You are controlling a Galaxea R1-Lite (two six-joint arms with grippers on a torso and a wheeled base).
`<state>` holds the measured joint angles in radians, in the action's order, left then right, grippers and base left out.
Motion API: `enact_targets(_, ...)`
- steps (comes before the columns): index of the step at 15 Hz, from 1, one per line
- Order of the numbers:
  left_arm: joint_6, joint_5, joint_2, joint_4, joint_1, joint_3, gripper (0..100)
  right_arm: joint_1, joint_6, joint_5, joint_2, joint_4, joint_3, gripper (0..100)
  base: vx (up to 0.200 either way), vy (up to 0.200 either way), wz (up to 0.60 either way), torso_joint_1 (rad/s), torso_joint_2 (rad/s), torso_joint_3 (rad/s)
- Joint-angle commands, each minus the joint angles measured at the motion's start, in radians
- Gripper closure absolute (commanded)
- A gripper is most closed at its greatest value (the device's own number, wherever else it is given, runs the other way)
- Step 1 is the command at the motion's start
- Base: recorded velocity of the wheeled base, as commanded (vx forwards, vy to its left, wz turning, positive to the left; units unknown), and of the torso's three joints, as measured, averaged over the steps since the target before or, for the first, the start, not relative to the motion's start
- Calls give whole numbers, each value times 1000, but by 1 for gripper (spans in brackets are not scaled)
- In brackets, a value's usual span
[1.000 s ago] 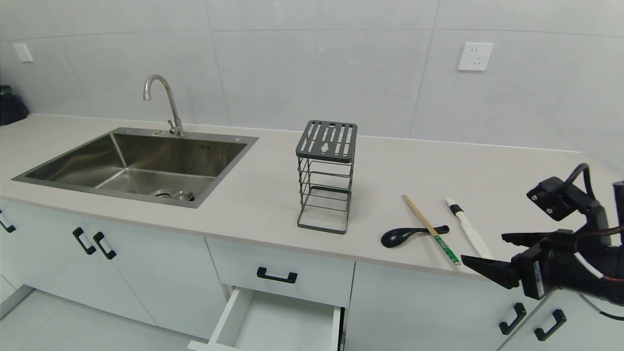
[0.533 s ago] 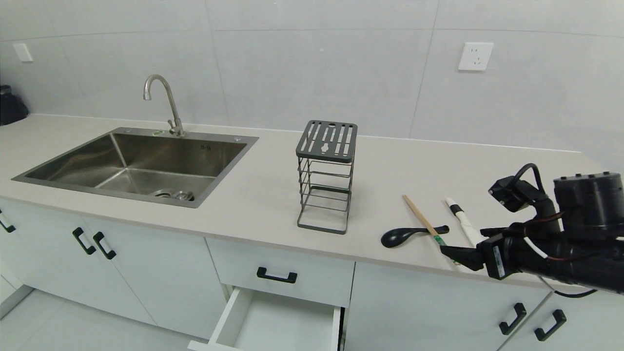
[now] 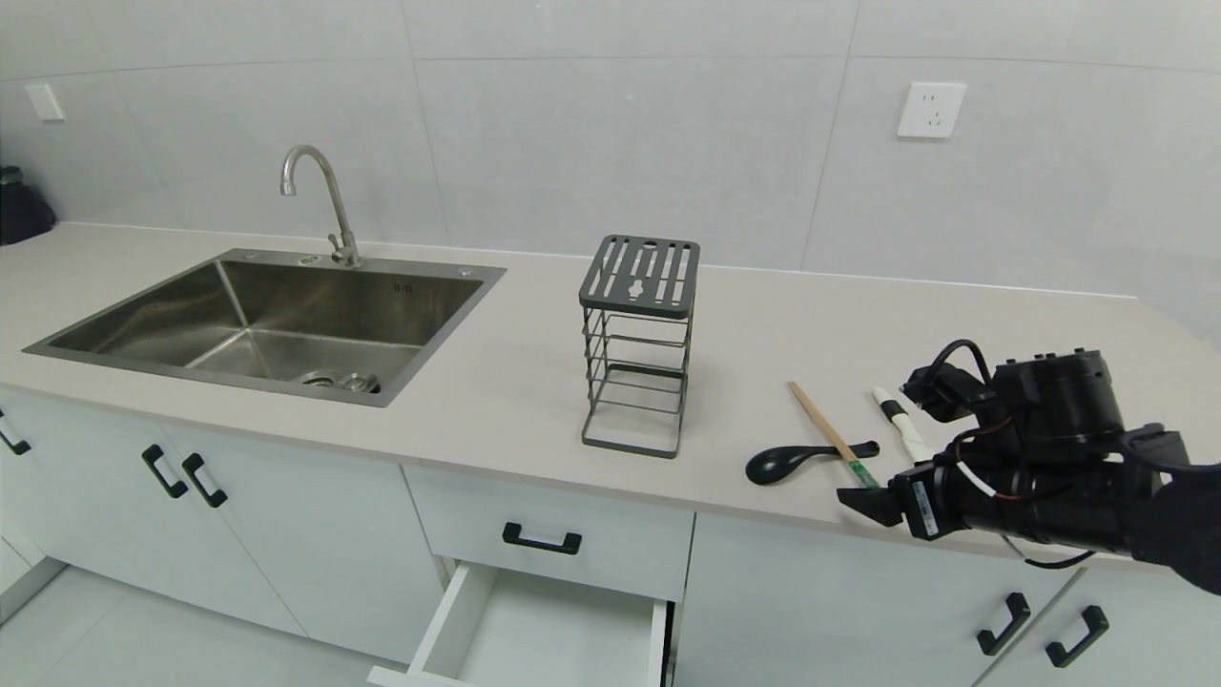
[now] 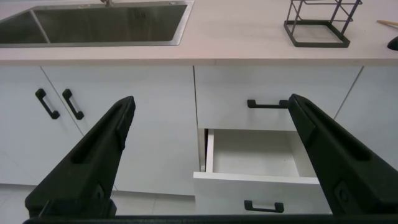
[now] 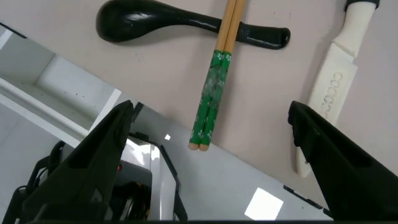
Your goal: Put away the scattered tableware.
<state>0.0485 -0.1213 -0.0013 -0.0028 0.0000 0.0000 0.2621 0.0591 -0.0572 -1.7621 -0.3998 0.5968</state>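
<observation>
- Stainless-steel rectangular sink [image 3: 334, 305], sunk into the counter at the left; round metal drain [image 3: 341, 382] in its floor.
- Curved chrome gooseneck faucet [image 3: 336, 210], upright behind the sink's back rim.
- Pale beige stone countertop [image 3: 515, 382].
- Light grey tiled wall [image 3: 610, 143], bearing a white socket plate [image 3: 930, 110] at right and a white switch plate [image 3: 45, 102] at far left.
- White cabinet doors [image 3: 286, 534] below the sink, with paired black bar handles [image 3: 164, 471].
- Dark object [image 3: 19, 208] at the counter's far left end, kind unclear.

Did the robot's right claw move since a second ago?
Yes. The right end effector moved left along the counter, toward the chopsticks and closer to the rack.
</observation>
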Motion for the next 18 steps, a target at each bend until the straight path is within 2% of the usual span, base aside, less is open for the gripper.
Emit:
enact_targets(1,1,0,1,0,0,0,0,3,-1,-1,-46,-1,17,0,0,0,0,0,0,0)
enact_targets(11,1,0,1,0,0,0,0,16,-1,16,-163,-47,72,0,0,0,0,0,0,0)
enact_targets(12,1,0,1,0,0,0,0,19,-1,16,-165,-47,81,100,0,0,0,0,0,0)
enact_targets(18,1,0,1,0,0,0,0,-6,2,36,-189,-48,115,100,0,0,0,0,0,0)
